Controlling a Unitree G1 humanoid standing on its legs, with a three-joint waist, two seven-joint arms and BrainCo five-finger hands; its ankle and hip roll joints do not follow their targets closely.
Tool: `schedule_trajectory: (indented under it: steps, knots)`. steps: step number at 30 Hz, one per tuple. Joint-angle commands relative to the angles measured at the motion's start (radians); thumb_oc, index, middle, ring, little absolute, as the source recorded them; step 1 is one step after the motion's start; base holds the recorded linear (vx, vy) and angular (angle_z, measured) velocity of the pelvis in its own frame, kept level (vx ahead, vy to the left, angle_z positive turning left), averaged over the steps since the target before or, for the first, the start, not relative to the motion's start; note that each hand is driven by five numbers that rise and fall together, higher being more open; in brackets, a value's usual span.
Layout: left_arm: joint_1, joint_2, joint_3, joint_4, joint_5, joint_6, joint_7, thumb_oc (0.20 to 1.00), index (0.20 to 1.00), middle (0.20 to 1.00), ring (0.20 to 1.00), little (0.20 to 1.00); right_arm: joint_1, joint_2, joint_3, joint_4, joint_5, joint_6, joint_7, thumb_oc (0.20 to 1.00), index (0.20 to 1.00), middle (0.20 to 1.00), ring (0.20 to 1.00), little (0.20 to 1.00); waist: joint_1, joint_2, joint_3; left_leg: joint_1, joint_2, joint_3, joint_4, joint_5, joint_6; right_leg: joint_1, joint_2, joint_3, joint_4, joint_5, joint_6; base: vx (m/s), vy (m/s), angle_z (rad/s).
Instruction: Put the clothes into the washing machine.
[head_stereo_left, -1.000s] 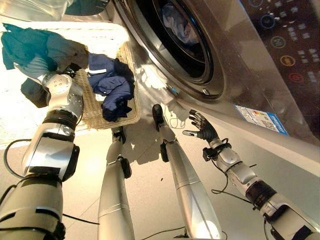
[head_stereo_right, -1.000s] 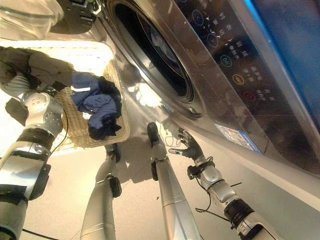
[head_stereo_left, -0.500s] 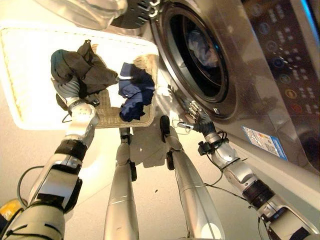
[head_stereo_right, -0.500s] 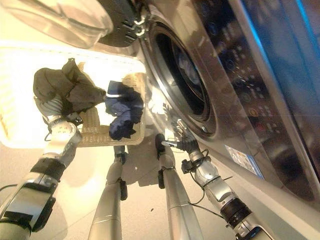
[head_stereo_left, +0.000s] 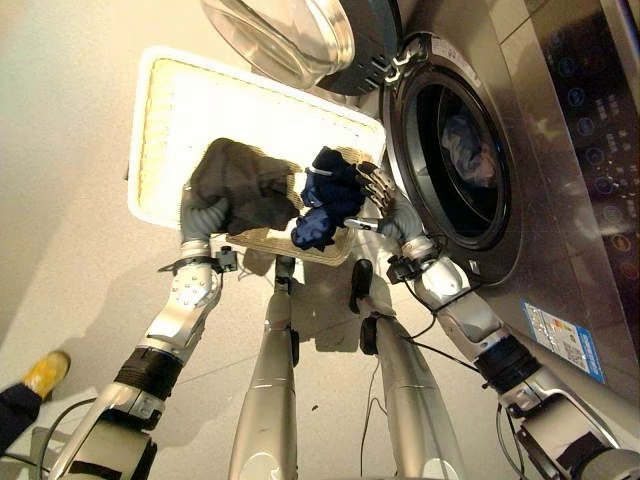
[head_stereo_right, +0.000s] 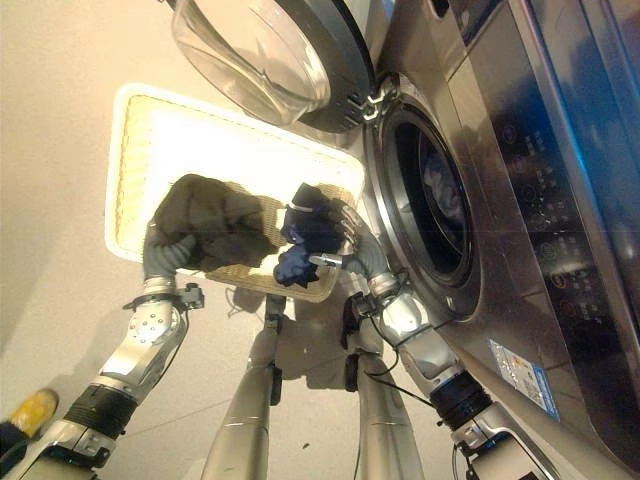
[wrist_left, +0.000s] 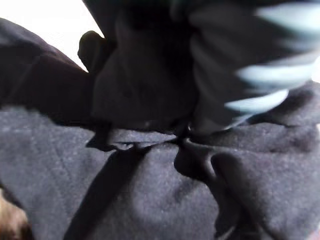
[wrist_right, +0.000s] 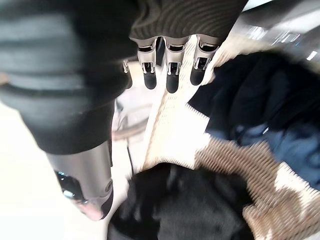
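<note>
While cloth (head_stereo_left: 462, 140) already lies in the drum (head_stereo_left: 455, 165), the left hand (head_stereo_left: 200, 215) grips a dark garment (head_stereo_left: 243, 185) over the basket (head_stereo_left: 150, 150); right hand (head_stereo_left: 383, 200), fingers relaxed, nears blue clothes (head_stereo_left: 325, 195).

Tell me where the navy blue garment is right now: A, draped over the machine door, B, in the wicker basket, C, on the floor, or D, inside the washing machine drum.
B: the navy blue garment lies in the wicker basket, beside the open right hand.
</note>
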Motion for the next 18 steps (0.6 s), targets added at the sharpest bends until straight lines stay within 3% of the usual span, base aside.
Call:
schedule_trajectory:
  steps: [1,2,4,11,18]
  knots:
    - [-0.026,-0.023,-0.02,-0.102,-0.081,-0.068,-0.179,0.2,0.2,0.2,0.2,0.2,-0.004,-0.017,0.001,-0.067,-0.042,0.009,0.045,1.0,1.0,1.0,1.0,1.0,-0.008,0.053,-0.02,-0.008,-0.093,0.058,0.07,-0.06,0.066,0.089,0.003,0.005,-0.206,0.138,0.076,0.0,-0.008,0.11]
    - [-0.026,-0.032,-0.04,-0.127,-0.147,-0.071,-0.273,0.2,0.2,0.2,0.2,0.2,-0.015,-0.022,0.017,-0.062,-0.059,0.024,0.064,1.0,1.0,1.0,1.0,1.0,-0.006,0.058,-0.02,-0.004,-0.096,0.057,0.072,-0.061,0.07,0.092,0.0,0.001,-0.201,0.136,0.077,0.0,-0.005,0.17]
    - [-0.031,-0.034,-0.073,-0.152,-0.191,-0.076,-0.33,0.2,0.2,0.2,0.2,0.2,-0.034,-0.032,0.039,-0.054,-0.065,0.046,0.098,1.0,1.0,1.0,1.0,1.0,-0.004,0.064,-0.02,0.001,-0.096,0.058,0.068,-0.06,0.072,0.095,-0.002,0.0,-0.201,0.136,0.079,-0.01,-0.007,0.15]
    - [-0.066,-0.004,-0.14,-0.213,-0.287,-0.039,-0.441,0.2,0.2,0.2,0.2,0.2,-0.093,-0.086,0.128,-0.07,-0.129,0.102,0.176,1.0,1.0,1.0,1.0,1.0,-0.004,0.071,-0.02,0.016,-0.095,0.068,0.058,-0.056,0.074,0.107,-0.003,-0.004,-0.202,0.138,0.083,0.0,-0.002,0.01]
    - [-0.086,0.005,-0.199,-0.27,-0.386,0.014,-0.54,0.2,0.2,0.2,0.2,0.2,-0.127,-0.107,0.193,-0.083,-0.096,0.146,0.208,1.0,1.0,1.0,1.0,1.0,-0.01,0.065,-0.02,0.019,-0.09,0.076,0.059,-0.058,0.075,0.11,-0.004,-0.002,-0.215,0.147,0.085,0.0,0.0,0.0]
